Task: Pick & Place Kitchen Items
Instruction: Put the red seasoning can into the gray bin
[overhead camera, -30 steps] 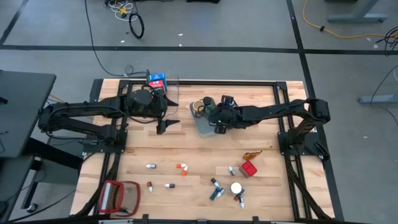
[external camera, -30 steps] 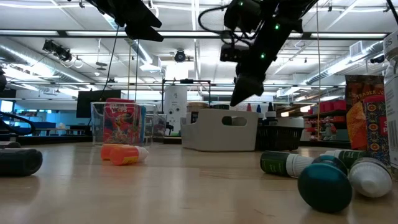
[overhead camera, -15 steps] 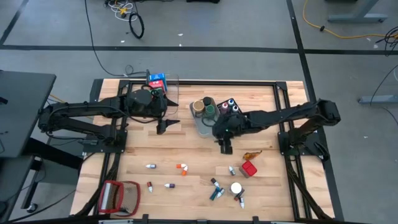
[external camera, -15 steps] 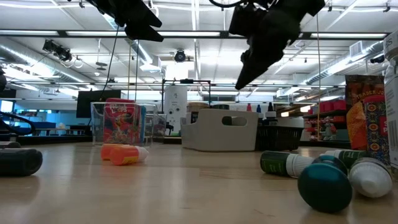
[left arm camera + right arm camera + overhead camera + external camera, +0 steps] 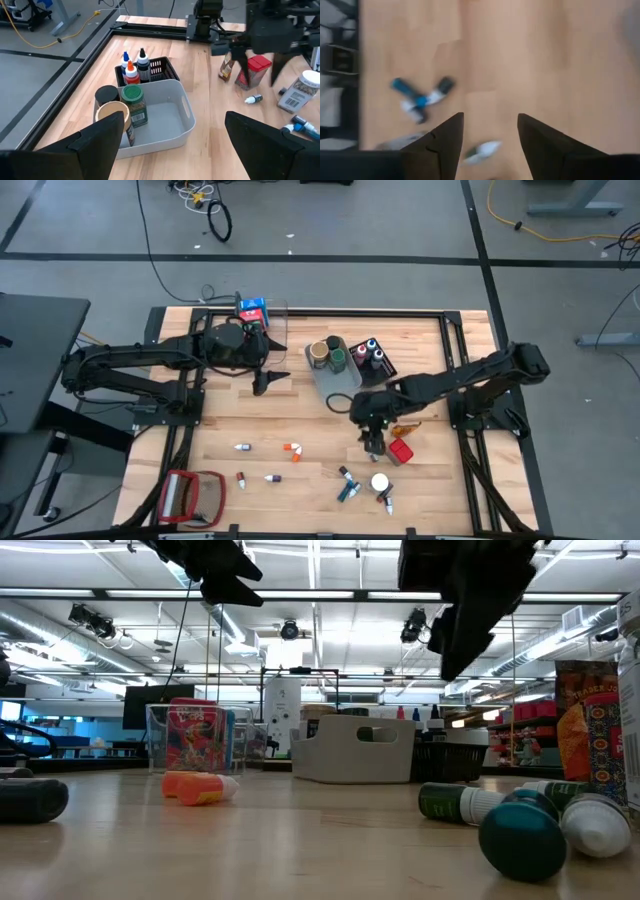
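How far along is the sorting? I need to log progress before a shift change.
Done: jars sit in the grey bin, small bottles in the black bin. In hand: nothing; the open right gripper hangs over the loose bottles beside the red jar. Left: about a dozen pieces on the table. Left gripper waits, open.

— Where do your four views look from?
— High looks straight down on your pale wooden table (image 5: pixel 300 420); low sits at tabletop level facing the room. Your left wrist view and high share the grey rectangular plastic bin (image 5: pixel 165 120); right wrist looks closely downward.
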### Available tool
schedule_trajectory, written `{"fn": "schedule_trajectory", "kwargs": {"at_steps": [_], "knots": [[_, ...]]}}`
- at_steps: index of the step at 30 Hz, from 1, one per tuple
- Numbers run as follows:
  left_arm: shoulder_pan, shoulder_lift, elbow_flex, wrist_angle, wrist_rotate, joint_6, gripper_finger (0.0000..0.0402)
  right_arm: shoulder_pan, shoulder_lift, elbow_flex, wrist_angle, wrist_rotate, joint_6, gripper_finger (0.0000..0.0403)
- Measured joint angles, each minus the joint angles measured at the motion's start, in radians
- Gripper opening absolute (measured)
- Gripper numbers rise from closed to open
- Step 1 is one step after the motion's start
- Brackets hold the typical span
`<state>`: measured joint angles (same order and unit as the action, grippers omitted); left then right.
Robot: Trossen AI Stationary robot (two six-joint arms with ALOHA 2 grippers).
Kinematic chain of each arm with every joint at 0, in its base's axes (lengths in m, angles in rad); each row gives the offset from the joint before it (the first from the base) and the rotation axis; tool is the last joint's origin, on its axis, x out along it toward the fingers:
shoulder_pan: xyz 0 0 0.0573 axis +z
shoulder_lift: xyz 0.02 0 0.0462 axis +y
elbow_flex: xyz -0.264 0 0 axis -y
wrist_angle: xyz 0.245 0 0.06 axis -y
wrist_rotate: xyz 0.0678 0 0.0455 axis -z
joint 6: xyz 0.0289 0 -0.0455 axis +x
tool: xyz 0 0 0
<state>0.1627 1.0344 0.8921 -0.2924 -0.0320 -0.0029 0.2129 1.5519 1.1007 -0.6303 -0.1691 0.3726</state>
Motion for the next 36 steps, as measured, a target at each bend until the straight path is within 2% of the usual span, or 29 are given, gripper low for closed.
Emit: {"fn": "schedule_trajectory", "kwargs": {"at_steps": [5, 13, 20, 23, 30, 36], "knots": [[0.000, 0.000, 0.000, 0.000, 0.000, -0.008, 0.0355, 0.041, -0.001, 0.000, 0.000, -0.129, 0.157, 0.0207], [0.000, 0.000, 0.000, -0.002, 0.000, -0.007, 0.0355, 0.110, -0.001, 0.000, -0.010, -0.201, 0.345, 0.0208], [0.000, 0.000, 0.000, -0.006, 0.000, -0.005, 0.0355, 0.149, -0.001, 0.001, -0.107, -0.257, 0.621, 0.0208], [0.000, 0.000, 0.000, -0.006, 0.000, -0.005, 0.0355, 0.149, -0.001, 0.001, -0.160, -0.282, 0.671, 0.0208], [0.000, 0.000, 0.000, -0.006, 0.000, -0.005, 0.0355, 0.149, -0.001, 0.001, -0.368, -0.269, 0.722, 0.0208], [0.000, 0.000, 0.000, -0.006, -0.001, -0.005, 0.0355, 0.149, -0.001, 0.001, -0.493, -0.114, 0.728, 0.0208]]}}
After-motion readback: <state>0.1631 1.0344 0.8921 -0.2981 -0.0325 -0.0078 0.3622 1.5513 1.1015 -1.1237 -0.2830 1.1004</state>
